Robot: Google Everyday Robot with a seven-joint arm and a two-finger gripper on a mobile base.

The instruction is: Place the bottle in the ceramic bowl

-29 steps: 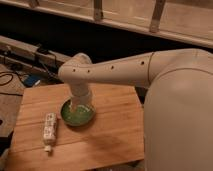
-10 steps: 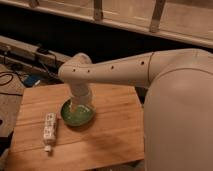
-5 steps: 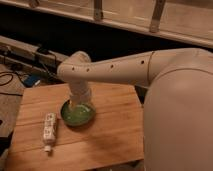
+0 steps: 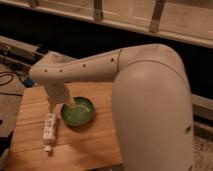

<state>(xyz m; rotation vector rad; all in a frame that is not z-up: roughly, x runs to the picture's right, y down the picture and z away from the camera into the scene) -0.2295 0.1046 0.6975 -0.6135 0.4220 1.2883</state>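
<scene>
The bottle (image 4: pixel 49 131) is small and white with a pale patterned label. It lies on its side on the wooden table (image 4: pixel 95 142), cap toward the front edge, just left of the bowl. The ceramic bowl (image 4: pixel 78 112) is shallow, glossy green and holds nothing. My gripper (image 4: pixel 59 105) hangs from the white arm (image 4: pixel 85 70), pointing down between the bottle's far end and the bowl's left rim. The wrist hides part of the gripper.
The table's left and front edges are close to the bottle. Cables (image 4: pixel 7 80) lie on the floor at the left. A pale grey rail (image 4: pixel 20 50) runs behind the table. My large white arm body (image 4: pixel 150 110) covers the table's right side.
My wrist and gripper have moved left, from above the bowl's middle to its left rim, nearer the bottle. The bottle and the bowl have not moved.
</scene>
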